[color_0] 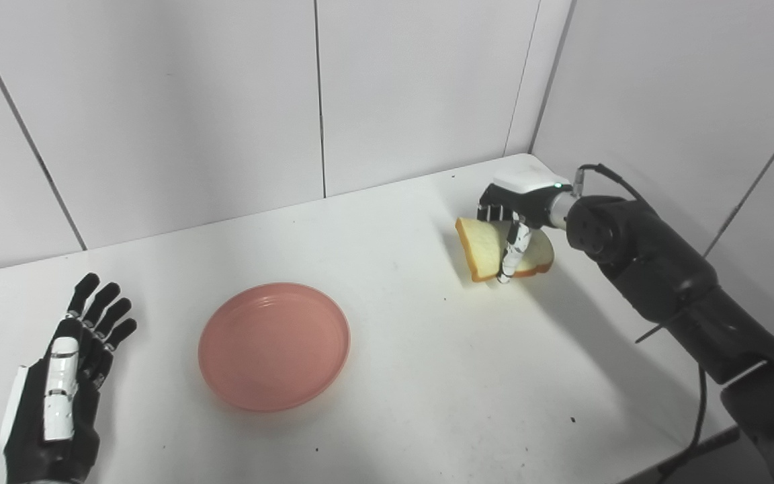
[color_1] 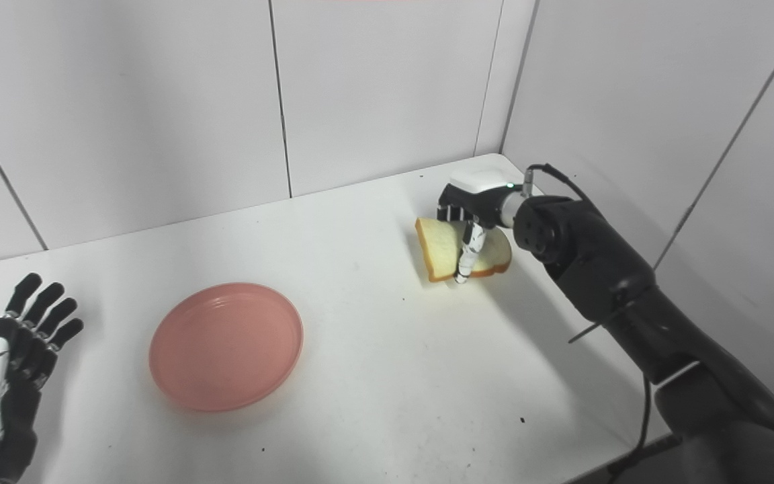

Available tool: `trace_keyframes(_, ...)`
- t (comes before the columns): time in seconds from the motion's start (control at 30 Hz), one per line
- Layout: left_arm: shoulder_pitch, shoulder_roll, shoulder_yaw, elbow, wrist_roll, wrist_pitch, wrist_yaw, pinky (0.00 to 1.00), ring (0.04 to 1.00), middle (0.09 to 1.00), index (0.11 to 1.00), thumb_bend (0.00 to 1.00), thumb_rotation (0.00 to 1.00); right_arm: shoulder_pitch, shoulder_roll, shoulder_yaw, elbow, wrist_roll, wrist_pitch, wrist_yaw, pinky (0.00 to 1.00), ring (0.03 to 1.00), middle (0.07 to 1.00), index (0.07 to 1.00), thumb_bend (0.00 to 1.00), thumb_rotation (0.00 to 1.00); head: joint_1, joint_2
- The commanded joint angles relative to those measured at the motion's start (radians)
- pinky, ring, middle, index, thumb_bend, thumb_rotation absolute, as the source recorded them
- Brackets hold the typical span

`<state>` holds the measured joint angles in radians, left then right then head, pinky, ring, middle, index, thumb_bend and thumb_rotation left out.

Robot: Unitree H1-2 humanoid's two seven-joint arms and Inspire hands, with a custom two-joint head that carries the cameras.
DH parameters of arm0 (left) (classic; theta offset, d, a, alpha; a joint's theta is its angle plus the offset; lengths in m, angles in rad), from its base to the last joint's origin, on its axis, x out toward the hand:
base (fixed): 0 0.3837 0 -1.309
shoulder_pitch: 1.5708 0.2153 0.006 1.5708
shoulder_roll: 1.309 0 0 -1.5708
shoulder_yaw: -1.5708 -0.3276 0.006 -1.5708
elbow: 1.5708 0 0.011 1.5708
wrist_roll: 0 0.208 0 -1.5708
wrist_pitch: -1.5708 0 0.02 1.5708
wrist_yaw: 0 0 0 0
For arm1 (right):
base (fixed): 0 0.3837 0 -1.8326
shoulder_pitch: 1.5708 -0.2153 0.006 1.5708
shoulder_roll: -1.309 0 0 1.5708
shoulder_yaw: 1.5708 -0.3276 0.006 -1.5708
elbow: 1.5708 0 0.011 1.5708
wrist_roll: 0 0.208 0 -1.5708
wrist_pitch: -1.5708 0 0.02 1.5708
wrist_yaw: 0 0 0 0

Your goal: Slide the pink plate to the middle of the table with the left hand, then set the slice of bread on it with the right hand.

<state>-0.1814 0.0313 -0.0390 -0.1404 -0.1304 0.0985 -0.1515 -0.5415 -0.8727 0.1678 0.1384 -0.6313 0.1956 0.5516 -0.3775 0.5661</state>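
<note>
**Bread in grasp at far right corner; plate empty and awaiting it**

The left hand (color_0: 58, 383) lay near the left side of the view, close to the front, fingers spread apart and holding nothing. It stood clear of the pink plate (color_0: 274, 345), with bare table between the two.

The pink plate sat flat on the table, left of centre and toward the front edge. It was empty: nothing lay in it or on its rim. By its position the sliding step appeared complete or nearly so.

The right hand (color_0: 518, 215) was near the far right corner, closed on the slice of bread (color_0: 488, 249), a thumb visible across its face. The slice was tilted, one edge raised; whether its lower edge touched the table could not be determined.

The step in hand was judged to be the pick-up of the bread. The next move would call for lifting the slice clear, carrying it leftward and toward the front, and releasing it flat over the plate's middle.
</note>
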Motion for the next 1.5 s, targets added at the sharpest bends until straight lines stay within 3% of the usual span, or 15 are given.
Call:
trace_keyframes(0.0, -0.027, -0.013, -0.004, -0.017, 0.01, -0.014, 0.015, 0.88, 0.908, 0.928, 0.915, 0.49, 1.0, -0.087, -0.04, -0.039, -0.067, 0.008, 0.043, 0.011, 0.46, 0.496, 0.483, 0.495, 0.53, 0.0, 0.017, -0.001)
trace_keyframes(0.27, -0.038, -0.055, -0.025, 0.012, 0.039, -0.019, 0.033, 0.9, 0.918, 0.933, 0.922, 0.48, 1.0, -0.153, -0.001, -0.03, -0.213, 0.028, 0.084, 0.087, 0.42, 0.465, 0.491, 0.481, 0.53, 0.0, 0.118, -0.004)
trace_keyframes(0.53, -0.042, -0.073, -0.063, 0.014, 0.115, -0.02, 0.061, 0.89, 0.924, 0.942, 0.934, 0.44, 1.0, -0.214, 0.114, 0.034, -0.3, 0.057, 0.031, 0.099, 0.4, 0.411, 0.495, 0.497, 0.52, 0.0, 0.218, -0.005)
trace_keyframes(0.6, -0.046, -0.077, -0.067, 0.03, 0.124, -0.038, 0.062, 0.89, 0.925, 0.946, 0.937, 0.43, 1.0, -0.233, 0.146, 0.063, -0.301, 0.047, 0.02, 0.096, 0.42, 0.413, 0.497, 0.495, 0.52, 0.0, 0.244, -0.004)
trace_keyframes(0.8, -0.051, -0.118, -0.072, 0.049, 0.149, -0.051, 0.094, 0.88, 0.916, 0.933, 0.926, 0.4, 1.0, -0.267, 0.26, 0.118, -0.307, 0.043, 0.07, 0.117, 0.41, 0.409, 0.498, 0.507, 0.52, 0.0, 0.287, 0.0)
trace_keyframes(1.03, -0.056, -0.172, -0.069, 0.042, 0.163, -0.016, 0.138, 0.88, 0.908, 0.921, 0.914, 0.37, 1.0, -0.277, 0.363, 0.155, -0.277, 0.047, 0.045, 0.116, 0.45, 0.431, 0.498, 0.491, 0.52, 0.0, 0.327, 0.004)
trace_keyframes(1.33, -0.063, -0.192, -0.085, 0.045, 0.201, -0.009, 0.157, 0.86, 0.896, 0.907, 0.909, 0.38, 1.0, -0.26, 0.436, 0.238, -0.232, 0.011, 0.012, 0.109, 0.48, 0.423, 0.511, 0.479, 0.52, 0.0, 0.361, 0.018)
trace_keyframes(1.47, -0.066, -0.193, -0.084, 0.041, 0.198, 0.001, 0.152, 0.85, 0.899, 0.913, 0.913, 0.39, 1.0, -0.252, 0.453, 0.262, -0.2, 0.012, -0.016, 0.111, 0.39, 0.392, 0.495, 0.521, 0.52, 0.0, 0.365, 0.023)
